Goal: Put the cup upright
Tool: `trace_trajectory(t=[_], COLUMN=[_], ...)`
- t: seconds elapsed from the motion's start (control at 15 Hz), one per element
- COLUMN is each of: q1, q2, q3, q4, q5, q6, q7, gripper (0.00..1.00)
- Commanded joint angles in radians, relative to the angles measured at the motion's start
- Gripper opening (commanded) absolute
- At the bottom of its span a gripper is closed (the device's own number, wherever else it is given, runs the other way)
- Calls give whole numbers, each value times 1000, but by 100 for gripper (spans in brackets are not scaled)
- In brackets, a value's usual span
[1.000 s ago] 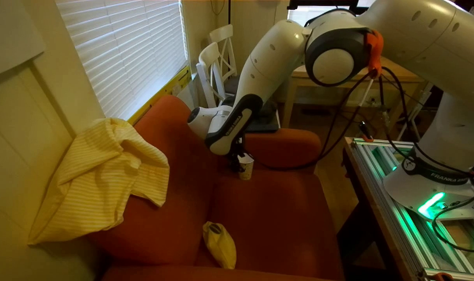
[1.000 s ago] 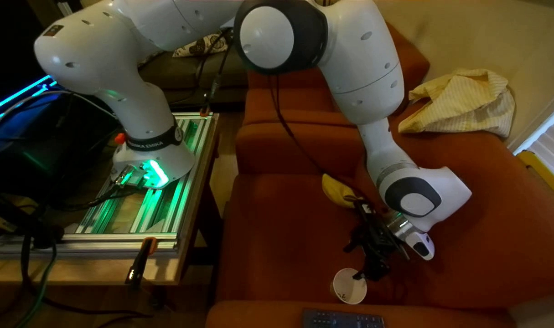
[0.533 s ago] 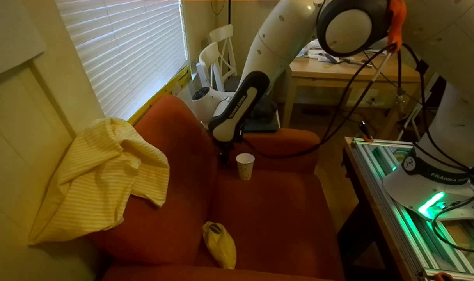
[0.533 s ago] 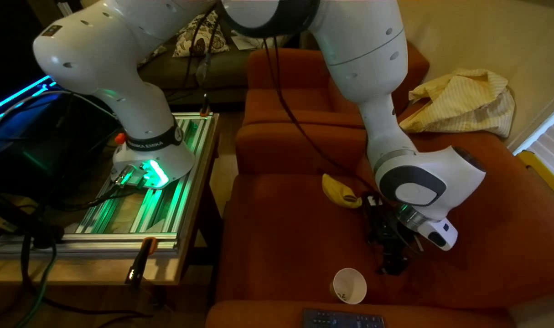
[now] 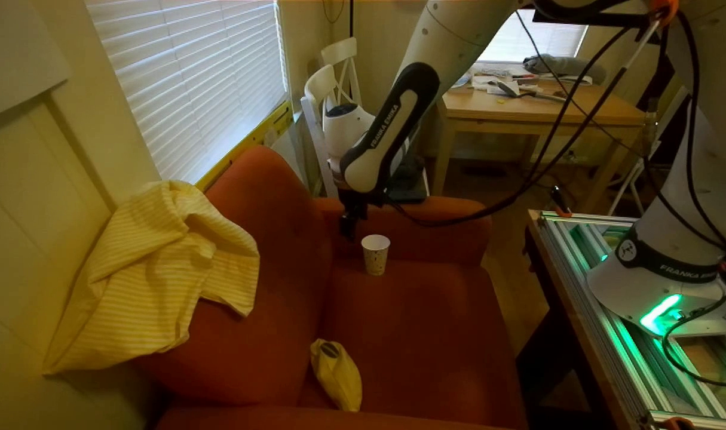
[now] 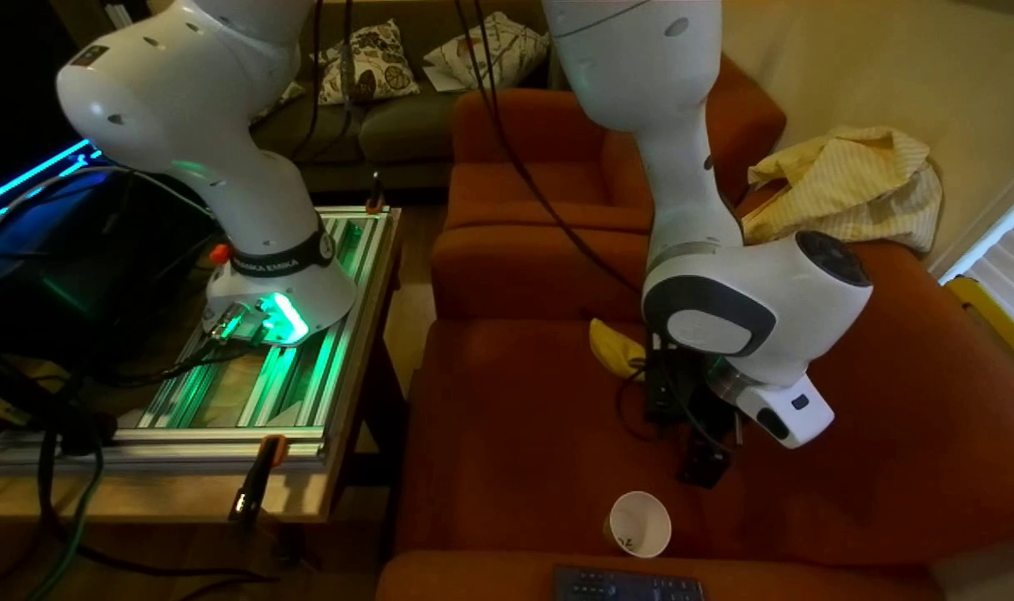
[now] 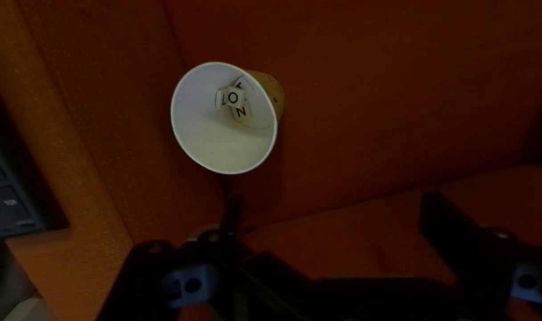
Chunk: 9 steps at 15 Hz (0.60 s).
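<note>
The paper cup stands on the sofa seat just beside one armrest, with letter tiles inside. A remote control lies on that armrest. The gripper hangs above the seat, toward the backrest from the paper cup. Near the opposite armrest, an object of unclear kind lies on the seat beside the backrest, over which a cloth drapes.

The cup stands on the sofa, tiles inside, a remote control at left; the gripper is spread wide.
</note>
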Motion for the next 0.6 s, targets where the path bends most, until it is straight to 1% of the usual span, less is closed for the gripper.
trace_trajectory(t=[0.0, 0.27, 0.53], q1=[15, 31, 44], q2=[-119, -200, -261], q3=[-29, -71, -107], q4=[-156, -241, -300], q5=[26, 20, 9], q6=[69, 66, 45], q7=[65, 137, 185], gripper=[100, 100, 100])
